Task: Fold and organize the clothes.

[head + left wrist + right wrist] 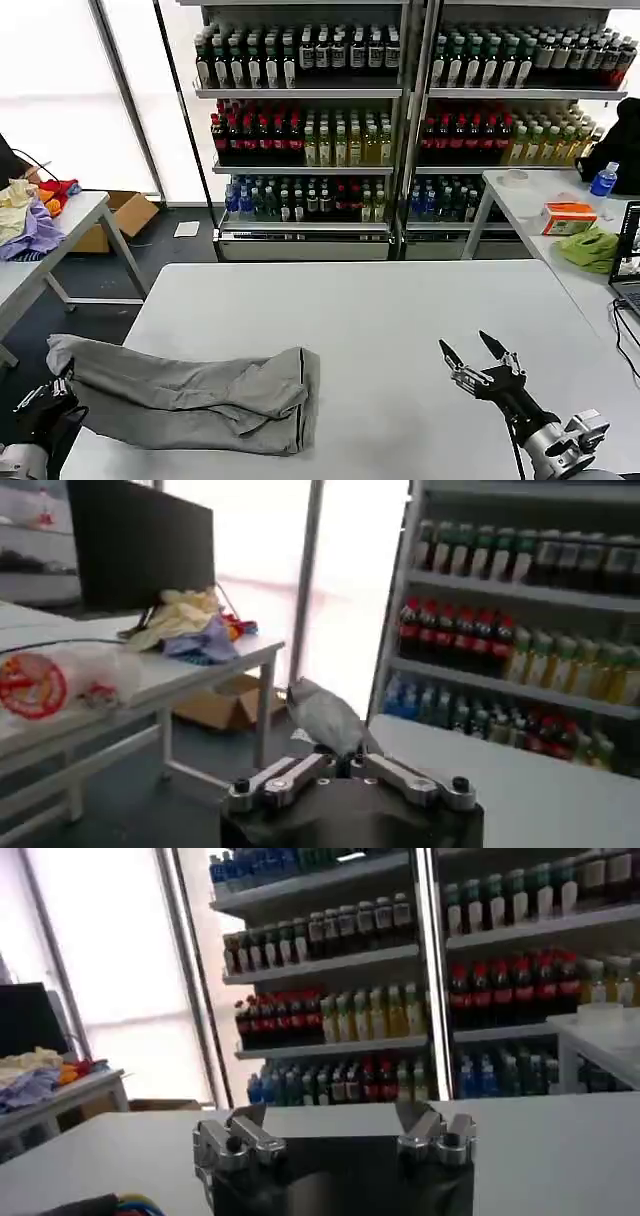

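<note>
Standing behind both grippers, shelves of bottles are filling the back of the room, with bright windows glowing beyond the left gripper's side. A white table is spreading out under both arms and is taking up most of the near space. A side table is sitting off past the left gripper, carrying a heap of coloured garments, and a cardboard box is resting on the floor just beyond it. Another table is standing out past the right gripper, holding an orange box and a green cloth.

A pair of grey trousers is lying rumpled on the white table, stretching from the left gripper toward the table's middle, well apart from the right gripper. The left gripper is sitting at the trousers' outer end, pinching a fold of the fabric that is rising between its fingers in the left wrist view. The right gripper is hovering over bare tabletop, its fingers spread apart with nothing between them.
</note>
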Robot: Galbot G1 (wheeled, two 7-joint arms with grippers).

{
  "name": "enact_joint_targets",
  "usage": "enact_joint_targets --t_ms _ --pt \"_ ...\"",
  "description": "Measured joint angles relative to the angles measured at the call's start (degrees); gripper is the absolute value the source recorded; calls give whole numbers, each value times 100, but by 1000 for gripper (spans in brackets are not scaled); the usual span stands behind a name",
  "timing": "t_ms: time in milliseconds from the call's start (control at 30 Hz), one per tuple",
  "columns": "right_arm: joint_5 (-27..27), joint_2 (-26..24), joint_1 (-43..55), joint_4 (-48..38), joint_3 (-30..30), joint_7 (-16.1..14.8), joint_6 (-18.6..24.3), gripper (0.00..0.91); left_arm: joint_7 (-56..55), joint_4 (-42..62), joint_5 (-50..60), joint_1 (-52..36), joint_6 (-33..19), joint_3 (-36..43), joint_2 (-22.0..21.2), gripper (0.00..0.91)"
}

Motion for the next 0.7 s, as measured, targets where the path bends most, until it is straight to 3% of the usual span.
enact_joint_targets --t_ms 333,633,667,700 --pt "-39 118 -63 -64 23 5 8 907 -435 -455 -67 -208 -209 1961 422 10" --pt "-48 155 -125 -97 109 1 16 907 -511 -173 41 -450 -268 3387 459 10" --pt "-48 159 -121 -97 109 3 13 907 -511 -129 62 -475 -268 3500 446 151" --pt "-48 160 -112 -97 109 3 6 907 -510 -86 89 -499 -268 3612 425 413"
